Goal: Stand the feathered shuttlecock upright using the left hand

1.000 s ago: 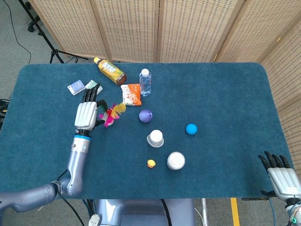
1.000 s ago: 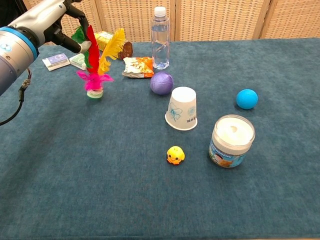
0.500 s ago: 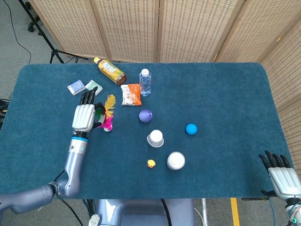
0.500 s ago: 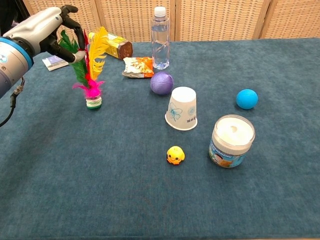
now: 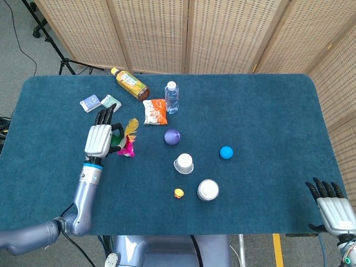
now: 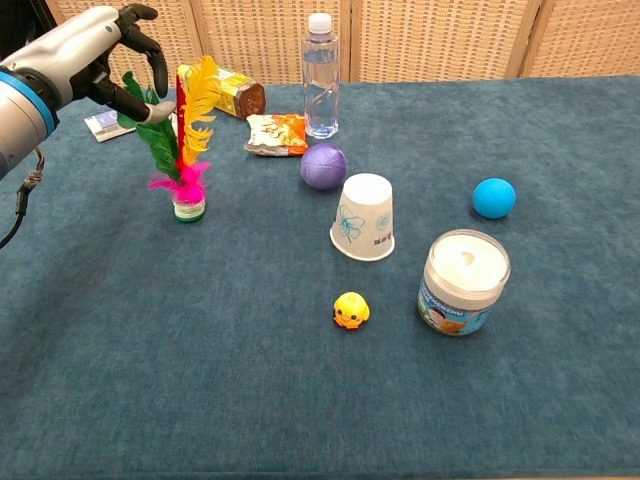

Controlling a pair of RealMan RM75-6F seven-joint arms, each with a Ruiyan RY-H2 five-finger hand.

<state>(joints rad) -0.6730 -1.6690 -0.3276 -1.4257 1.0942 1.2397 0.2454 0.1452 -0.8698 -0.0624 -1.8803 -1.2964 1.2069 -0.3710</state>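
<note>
The feathered shuttlecock (image 6: 185, 150) stands upright on its green-and-white base on the blue table, with yellow, red, green and pink feathers pointing up. In the head view the shuttlecock (image 5: 127, 140) is just right of my left hand (image 5: 99, 139). In the chest view my left hand (image 6: 95, 45) hovers at the upper left of the feathers. Its thumb and curled fingers pinch the top of the green feather. My right hand (image 5: 332, 208) hangs past the table's front right corner, holding nothing, fingers spread.
Behind the shuttlecock lie a tea bottle (image 6: 230, 90), a snack packet (image 6: 275, 133), two small card packs (image 5: 90, 103) and an upright water bottle (image 6: 320, 75). To its right are a purple ball (image 6: 323, 166), upturned paper cup (image 6: 364, 217), blue ball (image 6: 494, 197), jar (image 6: 463, 282) and yellow duck (image 6: 350, 311).
The shuttlecock has gone from being held upright by my left hand to standing straight on its base. The hand has shifted slightly beside the feathers. The right hand has not moved.
</note>
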